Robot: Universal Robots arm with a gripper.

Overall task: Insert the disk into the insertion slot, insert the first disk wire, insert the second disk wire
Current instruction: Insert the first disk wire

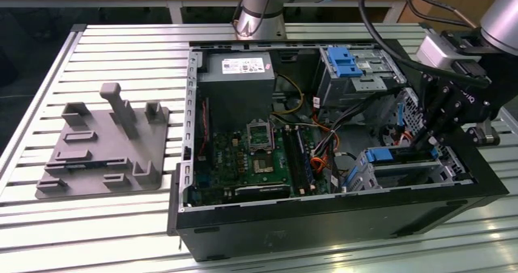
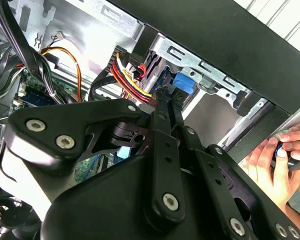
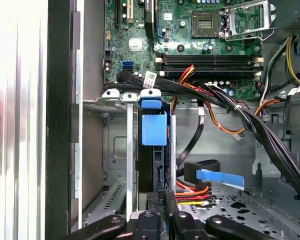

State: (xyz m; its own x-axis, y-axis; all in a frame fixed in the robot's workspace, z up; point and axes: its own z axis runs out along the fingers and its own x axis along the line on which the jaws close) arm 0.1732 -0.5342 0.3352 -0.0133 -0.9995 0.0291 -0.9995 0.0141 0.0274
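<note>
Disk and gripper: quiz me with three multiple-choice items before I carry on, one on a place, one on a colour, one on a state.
1. Where is the gripper?
A. raised clear above the case
B. down inside the computer case, at the insertion slot
C. outside the case

2. The end handle of the disk is:
A. red
B. blue
C. green

3. The disk is:
A. lying outside the case
B. hanging from the gripper
C. sitting in the insertion slot

Answers: 1 B, the exterior view shows it low in the case at the slot. 2 B, plainly blue in the first wrist view. 3 C, its handle stands at the slot's mouth.
</note>
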